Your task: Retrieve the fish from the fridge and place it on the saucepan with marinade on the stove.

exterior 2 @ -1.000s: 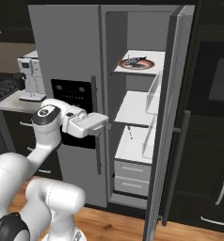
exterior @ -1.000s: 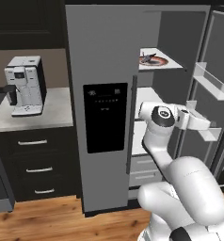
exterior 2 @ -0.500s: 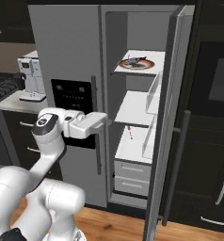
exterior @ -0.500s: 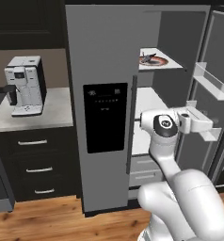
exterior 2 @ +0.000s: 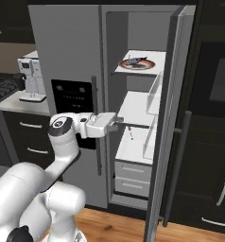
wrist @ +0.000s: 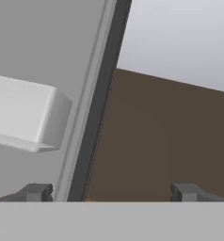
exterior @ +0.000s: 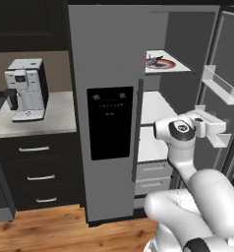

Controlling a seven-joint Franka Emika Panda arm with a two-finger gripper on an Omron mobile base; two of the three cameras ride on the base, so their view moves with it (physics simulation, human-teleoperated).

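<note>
Fish (exterior 2: 134, 60) sat on a red-rimmed plate (exterior: 166, 65) on the fridge (exterior: 109, 59) top shelf, details too small to resolve. Gripper (wrist: 111, 192) jaws were wide apart, empty, tips in view near frame bottom.

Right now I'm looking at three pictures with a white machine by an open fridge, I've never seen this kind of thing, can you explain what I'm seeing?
The white machine is a robot arm on a base that can drive. Two pictures come from cameras on that base, behind the arm to its left and right. The third comes from a camera on the arm's hand, looking past its tool, whose two dark tips stand wide apart with nothing between them. The fridge has its right door open. On its top shelf a small dark fish lies on a red-rimmed plate. The hand is held out at middle-shelf height, well below the fish. A coffee machine stands on the counter to the left.
</note>
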